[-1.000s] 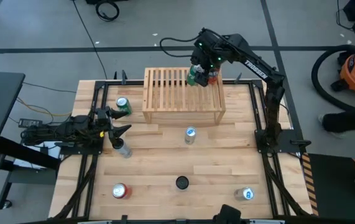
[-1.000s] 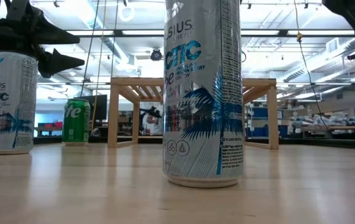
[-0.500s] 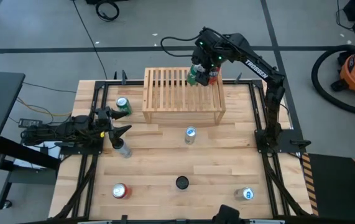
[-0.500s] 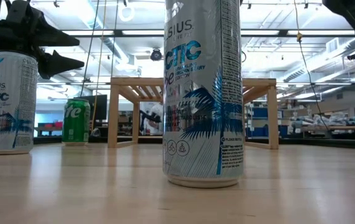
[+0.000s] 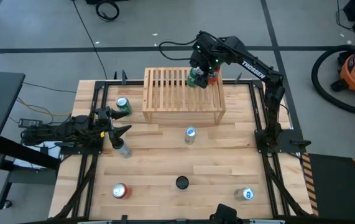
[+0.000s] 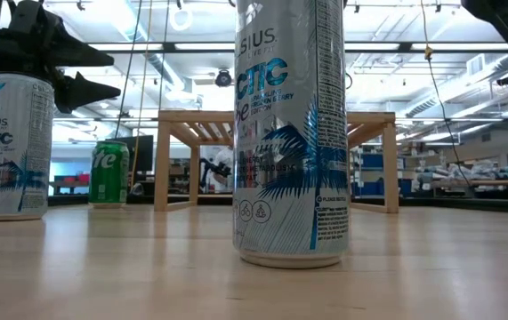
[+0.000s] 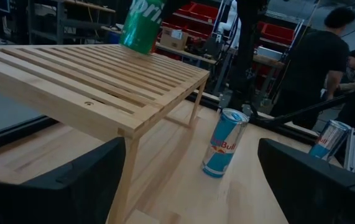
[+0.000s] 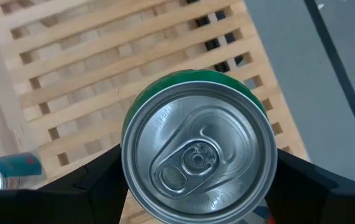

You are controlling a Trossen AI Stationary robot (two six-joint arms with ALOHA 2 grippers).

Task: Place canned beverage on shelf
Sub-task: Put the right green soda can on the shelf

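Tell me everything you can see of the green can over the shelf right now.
The green can is a metal drinks can with a silver, unopened pull-tab lid and white lettering on its side. It stands about upright, held between the right gripper's jaws at the far right part of the slatted wooden shelf. Whether it rests on the slats is unclear.

Shelf: light-wood shelf (image 7: pixel 96 78) fills the near side, slatted top running away, one leg planted on the table (image 7: pixel 183 199).
Green can: green can (image 7: pixel 141 25) sits tilted at the far end of the slats, its top cut off by the frame edge.
Blue can: blue and silver can (image 7: pixel 223 142) stands upright on the table just beside the shelf's far leg.
Second can: another can (image 7: pixel 330 139), leaning, well off to the side.
Left gripper: left gripper (image 7: pixel 189 180) is spread wide, a dark finger in each lower corner, nothing between.
Background: two people (image 7: pixel 308 62) stand beyond the table, by red bins.
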